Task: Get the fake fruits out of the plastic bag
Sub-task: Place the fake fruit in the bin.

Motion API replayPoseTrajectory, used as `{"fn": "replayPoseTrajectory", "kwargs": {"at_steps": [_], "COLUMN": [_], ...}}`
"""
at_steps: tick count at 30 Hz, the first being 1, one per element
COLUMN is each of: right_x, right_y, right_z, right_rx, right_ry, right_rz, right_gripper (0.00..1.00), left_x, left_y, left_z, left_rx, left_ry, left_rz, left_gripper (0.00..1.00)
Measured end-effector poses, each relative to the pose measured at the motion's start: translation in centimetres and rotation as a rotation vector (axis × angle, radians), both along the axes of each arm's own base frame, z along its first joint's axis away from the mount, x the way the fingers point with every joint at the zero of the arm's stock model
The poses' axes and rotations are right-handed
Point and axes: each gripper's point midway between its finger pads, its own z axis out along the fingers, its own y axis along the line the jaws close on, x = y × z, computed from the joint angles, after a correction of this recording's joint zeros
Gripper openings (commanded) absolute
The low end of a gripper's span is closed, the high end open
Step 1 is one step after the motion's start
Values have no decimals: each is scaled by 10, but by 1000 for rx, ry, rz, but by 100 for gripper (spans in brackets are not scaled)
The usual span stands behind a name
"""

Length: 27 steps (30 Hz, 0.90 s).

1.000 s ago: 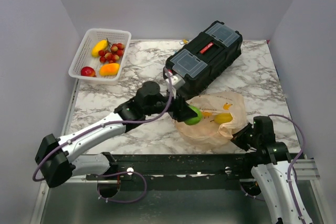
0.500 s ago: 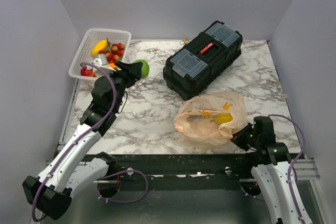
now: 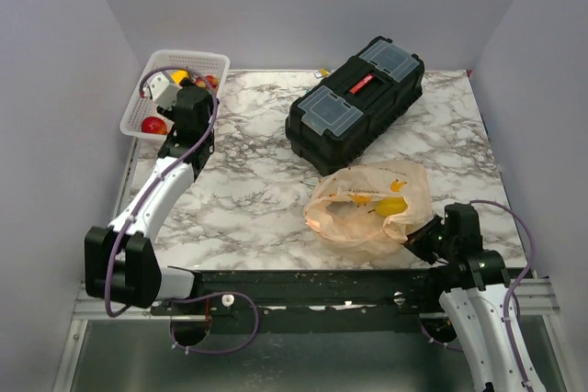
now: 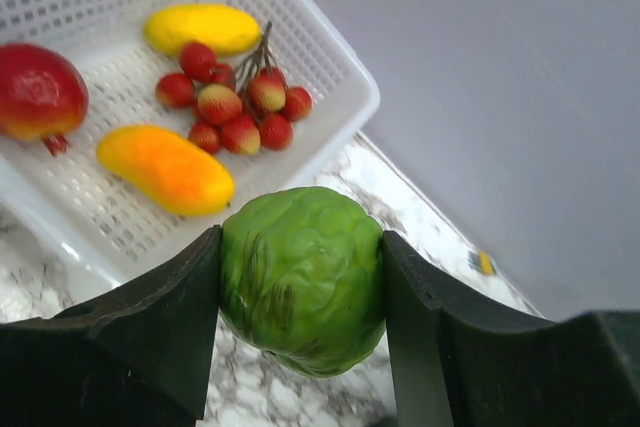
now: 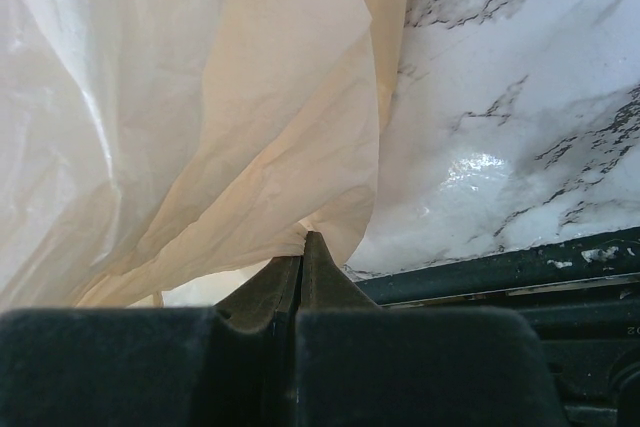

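Observation:
My left gripper (image 4: 302, 292) is shut on a green round fake fruit (image 4: 302, 277), which hangs just off the corner of the white mesh basket (image 4: 335, 62). In the top view that gripper (image 3: 176, 91) is over the basket (image 3: 138, 126) at the far left. A red apple (image 4: 38, 90), an orange oval (image 4: 165, 169), a yellow oval (image 4: 200, 27) and a red berry cluster (image 4: 240, 107) lie in the basket. The pale-orange plastic bag (image 3: 367, 204) lies near the front right with a yellow fruit (image 3: 392, 206) showing through it. My right gripper (image 5: 303, 245) is shut on the bag's (image 5: 200, 127) edge.
A black toolbox (image 3: 356, 103) lies at an angle across the back middle, just behind the bag. A small yellow object (image 3: 322, 72) sits by the back wall. The table's front edge (image 5: 480, 272) runs right under my right gripper.
My left arm has swung from the bag across the table to the basket at the far left, carrying the green fruit. The right gripper and the bag have stayed put.

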Motion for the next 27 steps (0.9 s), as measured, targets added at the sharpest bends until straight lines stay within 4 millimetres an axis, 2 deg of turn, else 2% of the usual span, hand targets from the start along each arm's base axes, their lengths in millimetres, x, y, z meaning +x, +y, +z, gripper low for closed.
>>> {"fn": "replayPoseTrajectory", "kwargs": {"at_steps": [4,6,9,11,16,24,27], "right_x": [0,0,0,-1,-3,-4,-4], "right_y": [0,0,0,0,0,0,0], "right_z": [0,0,0,-1,-6,-4,-4], "right_rx": [-1,-1,-4,-7,-17,-20,-17], "right_ry": [-2,-2,-2,5,49,70,71], "right_rz": [1,2,7,10,23,30,26], "right_gripper": [1,1,1,1,1,1,1], "left_x": [36,63,98,115,140,180,185], "left_y": [13,19,32,39,59,95,111], "left_z": [5,8,4,-10,-30,-31,-38], "left_rx": [123,205,331,406,565,652,641], "left_ry": [1,10,56,110,224,342,397], "left_rz": [67,95,148,169,231,315,330], "left_gripper": [0,0,0,0,0,0,0]}}
